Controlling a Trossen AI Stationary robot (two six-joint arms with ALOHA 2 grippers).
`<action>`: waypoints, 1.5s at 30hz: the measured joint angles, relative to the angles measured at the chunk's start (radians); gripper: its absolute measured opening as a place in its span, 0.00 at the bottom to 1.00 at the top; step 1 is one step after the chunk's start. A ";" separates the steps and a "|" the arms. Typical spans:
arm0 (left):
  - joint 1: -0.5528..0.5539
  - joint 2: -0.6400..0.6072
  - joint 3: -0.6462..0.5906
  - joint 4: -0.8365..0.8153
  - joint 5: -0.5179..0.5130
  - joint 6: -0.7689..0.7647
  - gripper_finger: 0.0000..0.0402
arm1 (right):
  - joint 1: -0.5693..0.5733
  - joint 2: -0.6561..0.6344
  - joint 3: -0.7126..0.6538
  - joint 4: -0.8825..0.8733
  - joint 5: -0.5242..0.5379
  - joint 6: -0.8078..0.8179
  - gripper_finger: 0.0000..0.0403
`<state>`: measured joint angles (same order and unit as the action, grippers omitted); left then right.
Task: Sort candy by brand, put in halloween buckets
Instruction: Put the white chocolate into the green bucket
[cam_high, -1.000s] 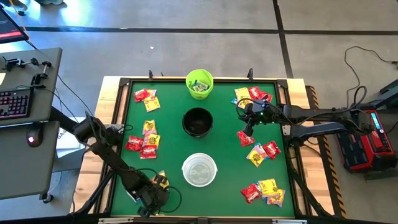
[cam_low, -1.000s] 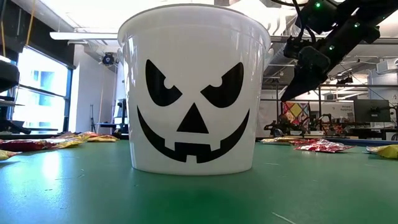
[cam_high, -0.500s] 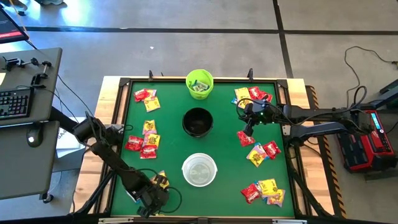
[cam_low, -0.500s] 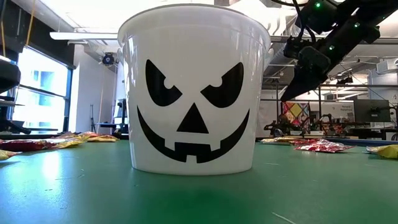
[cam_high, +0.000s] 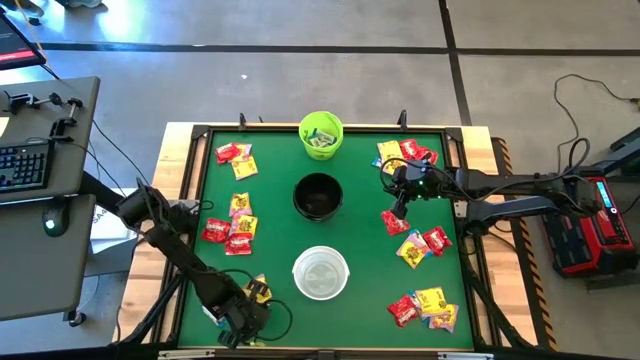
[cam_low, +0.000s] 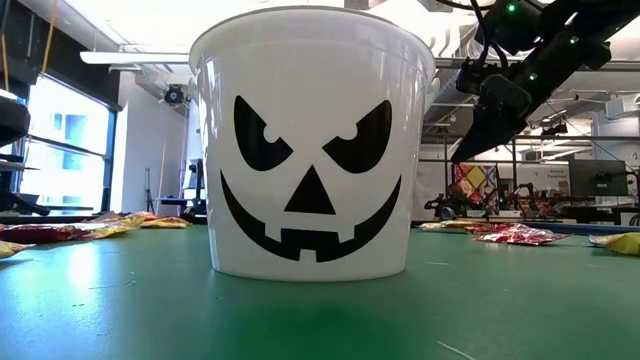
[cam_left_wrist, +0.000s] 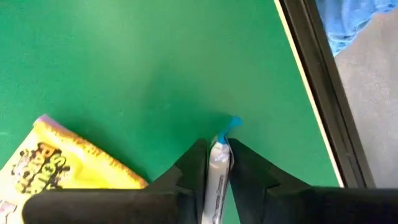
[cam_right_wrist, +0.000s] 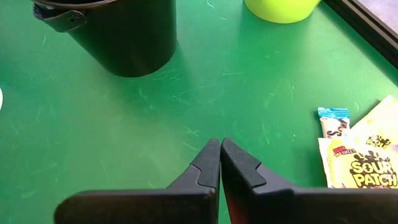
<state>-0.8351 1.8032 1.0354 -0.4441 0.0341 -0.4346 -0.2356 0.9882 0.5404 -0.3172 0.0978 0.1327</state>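
Observation:
Three buckets stand in a row down the table's middle: lime green (cam_high: 321, 135) at the far side, black (cam_high: 318, 196), and white (cam_high: 320, 273), which fills the low view (cam_low: 312, 150). Candy packets lie in small heaps on the left (cam_high: 232, 228) and on the right (cam_high: 420, 245). At the near left corner my left gripper (cam_left_wrist: 217, 155) is shut on a pale silver-and-blue packet (cam_left_wrist: 219, 163), with a yellow packet (cam_left_wrist: 68, 165) lying beside it. Over the table's right half my right gripper (cam_right_wrist: 220, 149) hangs shut with nothing in it. My left gripper pinches the silver-and-blue packet between its two fingers, near the packet's crimped end (cam_left_wrist: 217, 149). The fingers slant down from above. The packet stands on edge between them, and its blue tip (cam_left_wrist: 233, 123) sticks out past the fingertips. I cannot tell whether it is off the table.
More candy lies at the far left (cam_high: 235, 158), far right (cam_high: 405, 152) and near right (cam_high: 425, 305). A red packet (cam_high: 393, 222) lies below my right gripper. A black frame (cam_left_wrist: 317, 87) runs along the table's edge near my left gripper.

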 joint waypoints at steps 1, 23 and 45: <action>0.004 -0.008 0.000 -0.004 0.002 0.000 0.13 | 0.000 0.000 0.000 0.000 0.000 0.000 0.00; 0.428 -0.442 0.001 -0.414 -0.003 -0.018 0.04 | 0.000 0.000 0.000 0.043 0.004 0.000 0.00; 1.313 -0.351 0.433 -0.489 0.046 0.424 0.04 | 0.000 0.000 0.000 0.084 0.115 0.205 0.00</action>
<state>0.4779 1.4519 1.4680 -0.9327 0.0803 -0.0107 -0.2359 0.9878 0.5407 -0.2337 0.2124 0.3376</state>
